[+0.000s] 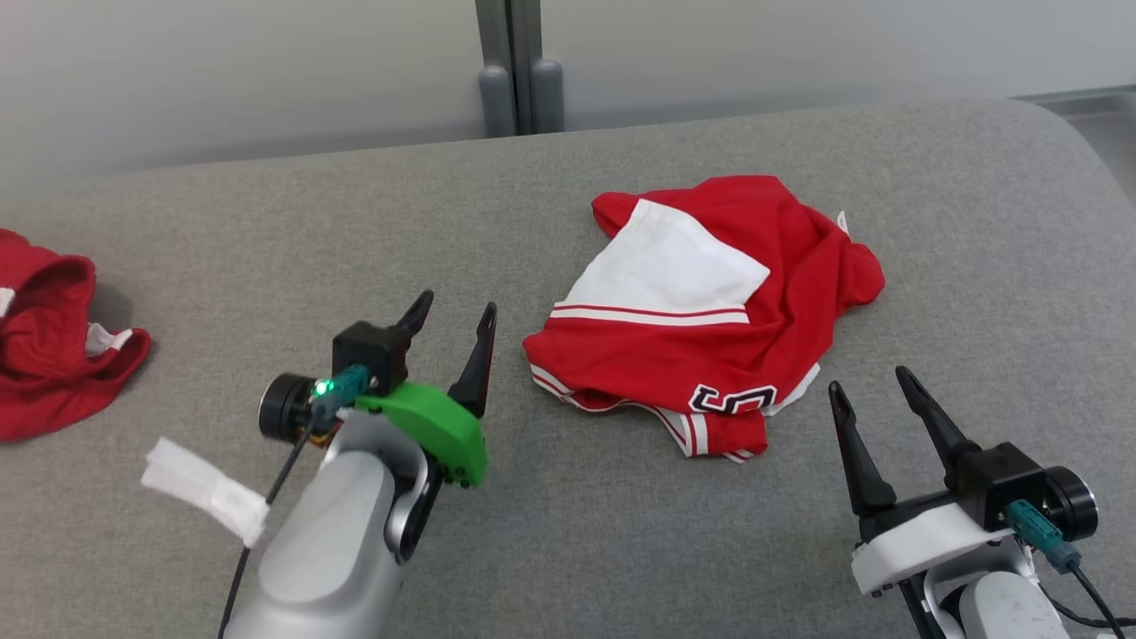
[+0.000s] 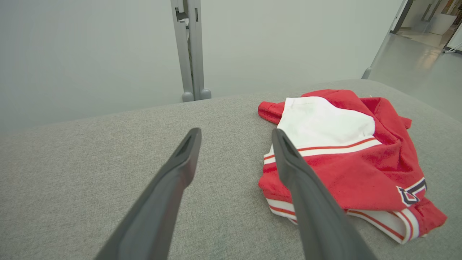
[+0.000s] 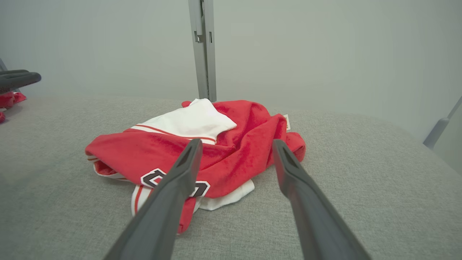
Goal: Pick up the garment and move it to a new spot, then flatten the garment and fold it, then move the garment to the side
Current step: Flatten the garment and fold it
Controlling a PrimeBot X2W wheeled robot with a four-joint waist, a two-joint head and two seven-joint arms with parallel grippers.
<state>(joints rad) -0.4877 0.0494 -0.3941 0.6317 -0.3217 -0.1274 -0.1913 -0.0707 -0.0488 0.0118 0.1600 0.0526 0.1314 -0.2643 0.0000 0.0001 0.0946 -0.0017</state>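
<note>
Garment (image 1: 657,355) lying crumpled, right of centre

We are seeing the red and white garment sitting in a loose heap on the grey padded surface (image 1: 266,231), with a dark number patch (image 1: 732,399) showing at its near edge. We are holding our left gripper (image 1: 457,303) just beside its left edge and our right gripper (image 1: 869,380) near its front right corner, both with fingers spread wide and gripping nothing. Another red cloth (image 1: 44,346) is lying well apart at the far left.

We see a red and white garment (image 1: 710,311) lying crumpled on our grey padded surface (image 1: 568,532), number patch showing.
</note>
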